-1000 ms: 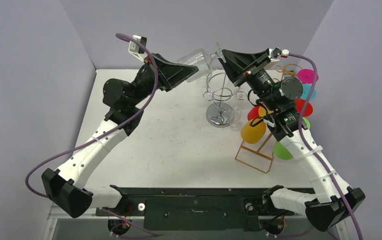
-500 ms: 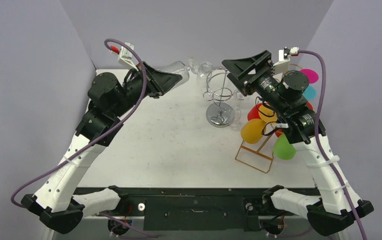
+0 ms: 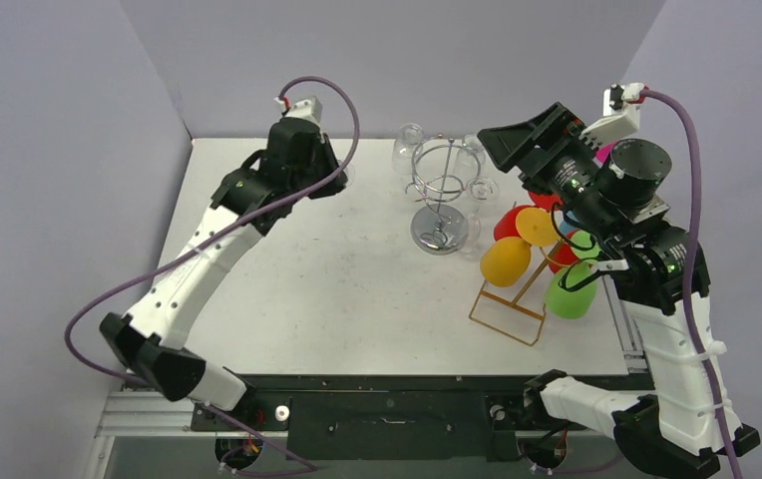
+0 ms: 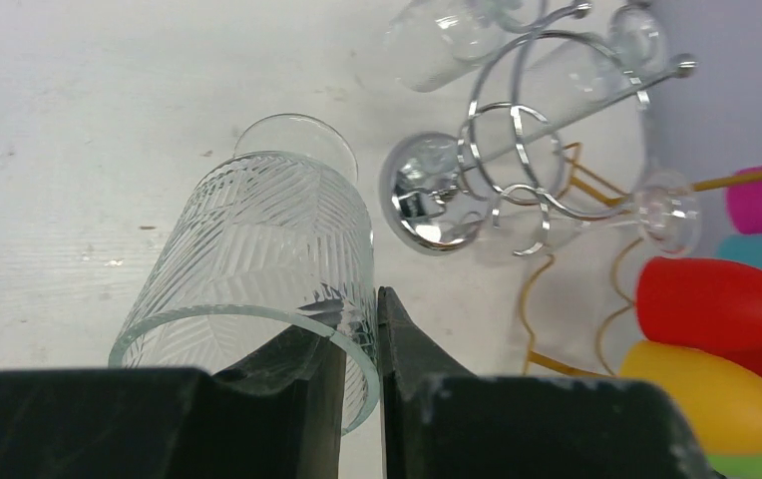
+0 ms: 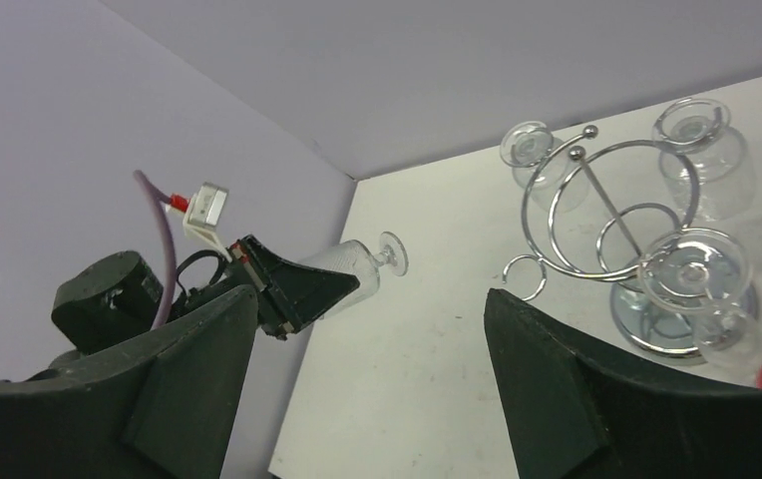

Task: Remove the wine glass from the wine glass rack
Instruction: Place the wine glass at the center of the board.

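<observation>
My left gripper (image 4: 361, 311) is shut on the rim of a clear patterned wine glass (image 4: 257, 244), one finger inside the bowl and one outside. The glass hangs left of the chrome wine glass rack (image 3: 438, 190), its foot (image 4: 295, 142) pointing away from the camera. In the right wrist view the wine glass (image 5: 355, 263) lies sideways in the left gripper (image 5: 307, 289), apart from the rack (image 5: 596, 205). From above, the left gripper (image 3: 329, 180) hides most of the glass. My right gripper (image 3: 505, 150) stands open and empty just right of the rack top.
Three clear glasses (image 5: 701, 160) still hang on the rack. A gold wire stand with several coloured plastic glasses (image 3: 525, 257) sits at the right, under the right arm. Purple walls close the table at the back and sides.
The left arm carried the glass leftward off the rack and turned it downward. The right gripper opened and drew back to the right.
</observation>
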`<act>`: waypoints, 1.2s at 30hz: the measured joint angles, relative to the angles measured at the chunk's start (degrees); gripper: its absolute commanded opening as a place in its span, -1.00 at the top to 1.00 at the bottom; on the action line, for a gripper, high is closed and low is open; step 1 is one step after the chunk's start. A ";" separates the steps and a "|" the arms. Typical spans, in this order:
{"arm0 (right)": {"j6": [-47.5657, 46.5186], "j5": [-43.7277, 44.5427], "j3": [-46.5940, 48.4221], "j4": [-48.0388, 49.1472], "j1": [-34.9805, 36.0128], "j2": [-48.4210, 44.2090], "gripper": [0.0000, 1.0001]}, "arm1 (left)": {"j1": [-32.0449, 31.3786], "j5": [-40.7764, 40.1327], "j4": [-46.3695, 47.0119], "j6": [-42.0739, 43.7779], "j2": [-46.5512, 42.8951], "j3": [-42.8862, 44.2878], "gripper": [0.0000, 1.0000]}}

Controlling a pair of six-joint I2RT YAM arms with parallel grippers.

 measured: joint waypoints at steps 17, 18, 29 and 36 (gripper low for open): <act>-6.73 4.52 1.07 -10.21 3.56 1.57 -0.60 | 5.38 -6.23 -8.96 7.63 30.38 16.87 1.00; -6.75 4.74 1.29 -10.45 3.74 1.62 -0.60 | 5.79 -6.21 -9.27 7.82 31.69 17.38 1.00; -6.86 5.90 1.60 -11.78 4.61 0.98 -0.60 | 10.86 -4.68 -12.33 9.97 43.39 24.33 1.00; -6.86 6.40 1.60 -12.50 4.61 -0.07 -0.60 | 12.87 -2.56 -12.74 10.49 47.58 25.97 1.00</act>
